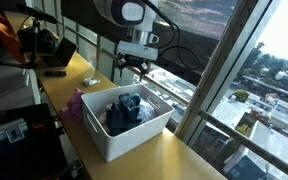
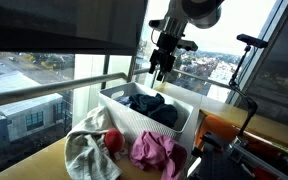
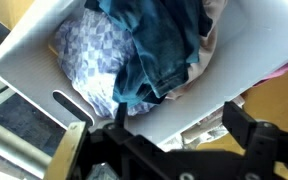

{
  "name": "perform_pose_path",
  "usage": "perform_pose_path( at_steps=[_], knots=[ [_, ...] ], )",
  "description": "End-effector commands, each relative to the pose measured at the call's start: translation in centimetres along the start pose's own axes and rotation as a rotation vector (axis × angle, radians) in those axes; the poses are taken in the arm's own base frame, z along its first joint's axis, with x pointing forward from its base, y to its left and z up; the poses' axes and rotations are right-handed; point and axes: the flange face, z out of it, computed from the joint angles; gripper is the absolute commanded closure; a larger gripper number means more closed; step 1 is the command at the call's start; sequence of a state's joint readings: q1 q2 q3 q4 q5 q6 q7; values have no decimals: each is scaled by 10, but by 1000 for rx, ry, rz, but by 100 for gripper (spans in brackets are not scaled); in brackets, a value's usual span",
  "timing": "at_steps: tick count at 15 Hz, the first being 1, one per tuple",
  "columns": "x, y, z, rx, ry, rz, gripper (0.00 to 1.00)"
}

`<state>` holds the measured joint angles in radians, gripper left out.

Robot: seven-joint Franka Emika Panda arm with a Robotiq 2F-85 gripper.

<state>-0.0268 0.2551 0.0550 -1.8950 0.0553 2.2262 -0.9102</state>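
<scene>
**Tool hangs free over the laundry basket**

We're at the window side of the tabletop (image 1: 179, 160), and the tool (image 1: 132, 72) hovers above the white basket (image 1: 109, 140), over its far rim. Its jaws are spread wide and released, with nothing between them. The wrist view confirms it: both fingers (image 3: 76, 148) frame the lower edge of the picture, well apart, and only the basket wall, whitish cloth and tabletop show in the gap.

Straight below lies the dark blue garment (image 3: 164, 55), denim by the look of it, crumpled in a heap inside the basket and clear of the tool. Tucked beside it in the wrist view, to the left, is a pale patterned cloth (image 3: 89, 60), pressed against the basket's wall (a small print, too fine to make out). Both exterior views show the blue heap sitting low inside, below the rim.

Outside the basket there's more. In an exterior view a pink cloth (image 2: 154, 150) is bunched on the tabletop at the basket's near side, touching its wall. Left of that lies a whitish towel (image 2: 84, 150), rumpled, with a small red item (image 2: 113, 140) wedged between towel and pink cloth. What the red thing is, I cannot tell. All three lie well apart from the tool.
</scene>
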Motion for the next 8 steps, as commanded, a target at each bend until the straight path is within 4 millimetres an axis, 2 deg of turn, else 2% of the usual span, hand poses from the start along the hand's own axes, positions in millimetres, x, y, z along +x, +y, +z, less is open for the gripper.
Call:
perform_pose_path(
  at_steps=[1,5,8],
  knots=[
    [20,-52,23,-33,-34,-92,0],
    [33,-97,68,-52,-94,-195,0],
    [32,-116,90,-66,-128,-247,0]
  ],
)
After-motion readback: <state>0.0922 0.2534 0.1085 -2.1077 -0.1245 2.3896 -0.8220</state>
